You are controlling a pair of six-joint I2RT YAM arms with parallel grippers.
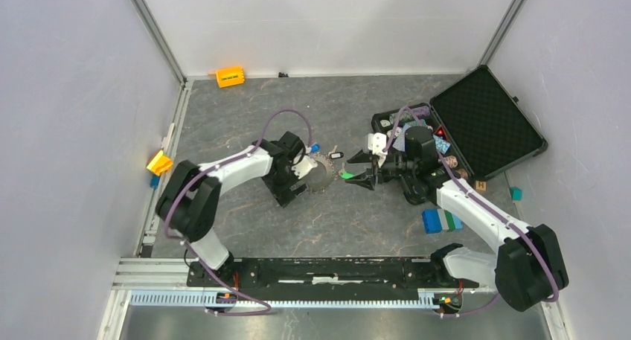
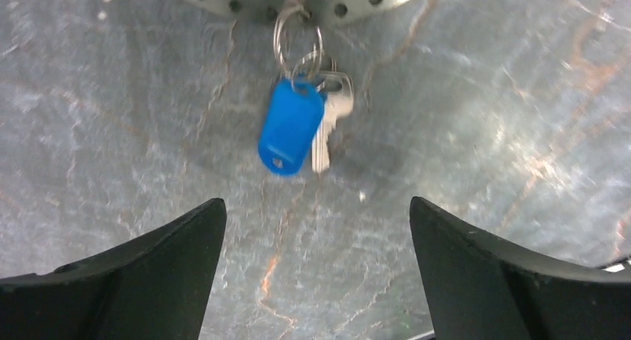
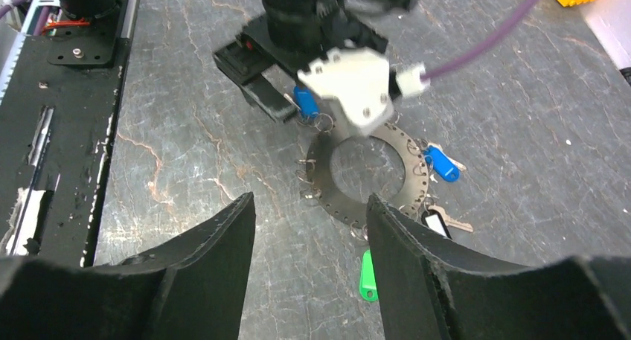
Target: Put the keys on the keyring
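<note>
Left gripper (image 2: pixel 316 210) gapes wide and empty since blue-tagged key (image 2: pixel 292 128) apparently hangs on keyring (image 3: pixel 318 173); right gripper (image 3: pixel 309 206), half-open and empty, hovers high above the table.

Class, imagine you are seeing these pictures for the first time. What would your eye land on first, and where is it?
The perforated metal keyring lies at the centre of the scene, with the left gripper open right beside it. In the left wrist view, a key with a blue tag is hooked by a small loop to the ring's edge. At the far right, a black case with its lid open stands out.
</note>
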